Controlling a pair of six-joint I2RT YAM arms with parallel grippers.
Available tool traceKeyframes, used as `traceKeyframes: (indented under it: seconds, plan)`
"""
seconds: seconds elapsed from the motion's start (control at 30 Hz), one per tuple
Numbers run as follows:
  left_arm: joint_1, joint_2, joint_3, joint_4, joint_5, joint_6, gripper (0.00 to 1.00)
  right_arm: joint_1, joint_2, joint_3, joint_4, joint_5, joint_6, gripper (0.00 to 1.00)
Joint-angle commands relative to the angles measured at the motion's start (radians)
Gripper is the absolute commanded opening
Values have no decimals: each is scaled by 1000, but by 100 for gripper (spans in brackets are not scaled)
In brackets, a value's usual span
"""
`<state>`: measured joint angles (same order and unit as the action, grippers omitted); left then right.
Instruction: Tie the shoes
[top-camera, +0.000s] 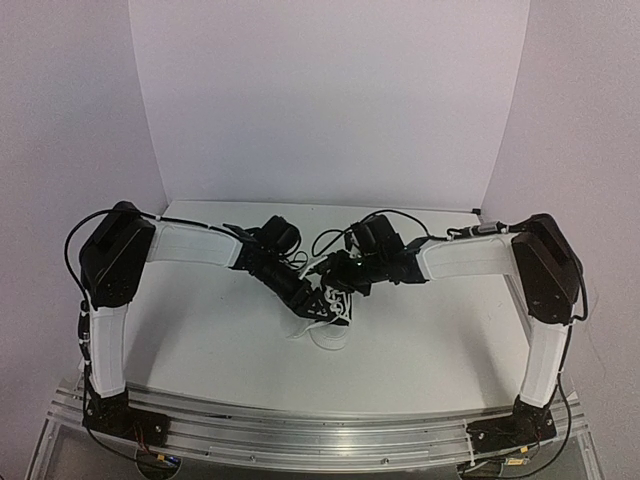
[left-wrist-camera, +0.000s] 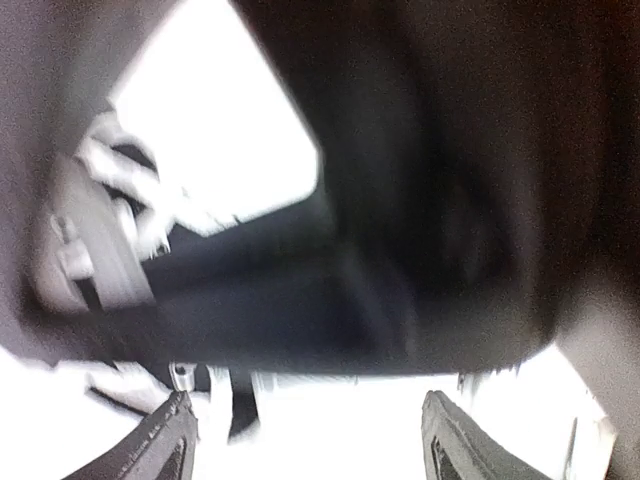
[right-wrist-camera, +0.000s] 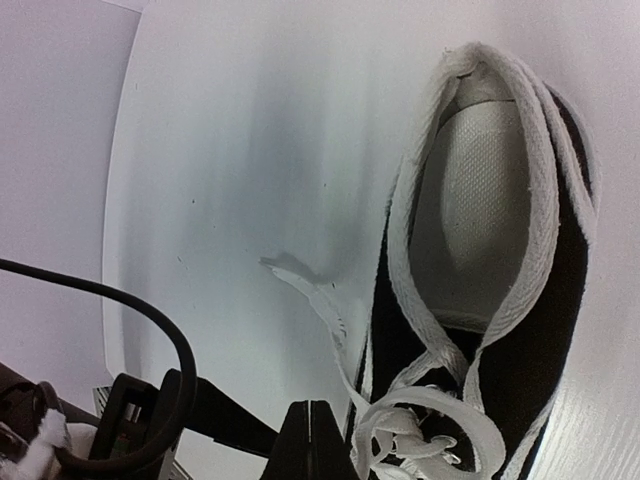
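The black sneaker (top-camera: 331, 334) with a white toe cap sits mid-table, largely covered by both grippers. In the right wrist view its open collar with white trim (right-wrist-camera: 480, 200) fills the right side, and loose white lace loops (right-wrist-camera: 425, 425) bunch at the bottom. One lace end (right-wrist-camera: 300, 282) lies on the table. My right gripper (right-wrist-camera: 312, 420) is shut, its tips just left of the lace; nothing shows between them. My left gripper (left-wrist-camera: 312, 440) is open wide over the sneaker, in a blurred view. In the top view the left gripper (top-camera: 316, 306) and right gripper (top-camera: 336, 282) meet over the shoe.
A black cable (right-wrist-camera: 150, 330) loops at the lower left of the right wrist view. A large dark blurred shape (left-wrist-camera: 430, 200) fills most of the left wrist view. White walls (top-camera: 320, 100) close the back and sides of the white table (top-camera: 200, 340).
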<state>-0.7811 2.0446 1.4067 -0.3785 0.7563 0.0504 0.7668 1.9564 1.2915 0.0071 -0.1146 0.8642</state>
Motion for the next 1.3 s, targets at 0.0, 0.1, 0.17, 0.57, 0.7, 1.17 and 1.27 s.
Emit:
traceKeyframes:
  seconds: [0.0, 0.1, 0.17, 0.57, 0.7, 1.17, 1.27]
  plan:
    - [-21, -68, 30, -160, 44, 141, 74, -9, -4, 44, 71, 7, -19, 0]
    - [29, -145, -46, -46, 57, 85, 70, -9, -7, 48, 70, 9, -22, 0]
    - [77, -222, -133, 170, 58, 24, 68, -9, -5, 53, 71, 9, -15, 0]
    - [53, -135, -304, 789, -114, -193, 63, -9, 21, 64, 67, 39, 112, 0]
    - [51, -95, -285, 820, -177, -246, 52, -9, 25, 59, 67, 35, 110, 0]
    - [42, -8, -235, 875, -274, -277, 27, -9, 31, 58, 68, 7, 111, 0]
    - [42, -5, -234, 899, -265, -290, 15, -9, 37, 58, 68, -5, 113, 0]
